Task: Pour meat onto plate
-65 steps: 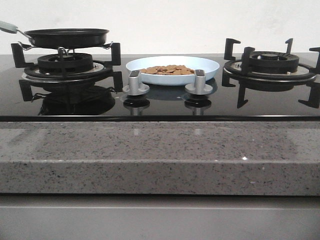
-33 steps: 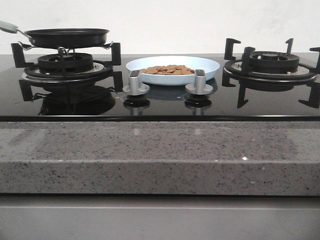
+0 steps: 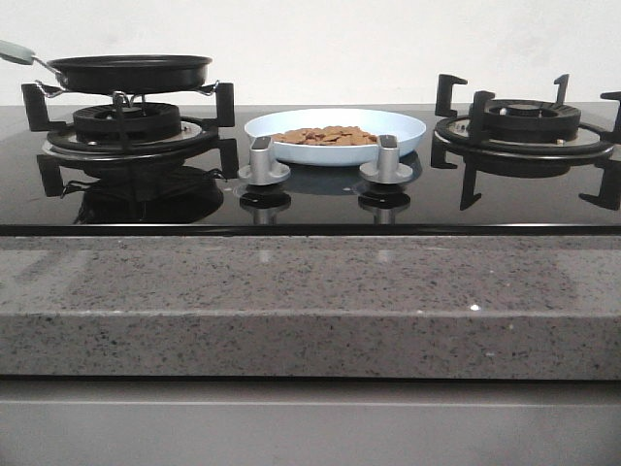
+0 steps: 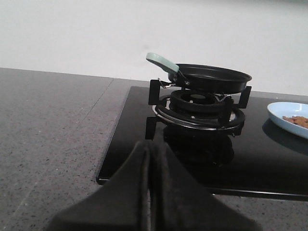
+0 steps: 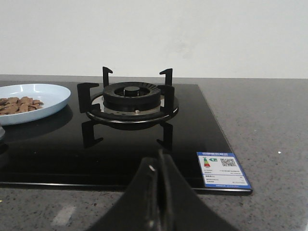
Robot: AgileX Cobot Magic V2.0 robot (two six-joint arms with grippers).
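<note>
The pale blue plate (image 3: 335, 136) rests on the black glass hob between the two burners, and a heap of tan meat (image 3: 328, 136) lies in it. The plate (image 4: 288, 118) with meat (image 4: 296, 120) also shows in the left wrist view, and the plate (image 5: 29, 102) with meat (image 5: 17, 105) in the right wrist view. A black frying pan (image 3: 131, 71) with a pale green handle (image 3: 15, 50) sits on the left burner (image 3: 126, 126). My left gripper (image 4: 150, 149) is shut with nothing in it, near the hob's front left corner. My right gripper (image 5: 159, 161) is shut and empty, in front of the right burner (image 5: 130, 98).
Two silver knobs (image 3: 262, 160) (image 3: 385, 160) stand in front of the plate. The right burner (image 3: 524, 126) has black pan supports and carries nothing. A blue label (image 5: 222, 169) is stuck on the hob's front right corner. Speckled grey counter (image 3: 310, 301) surrounds the hob.
</note>
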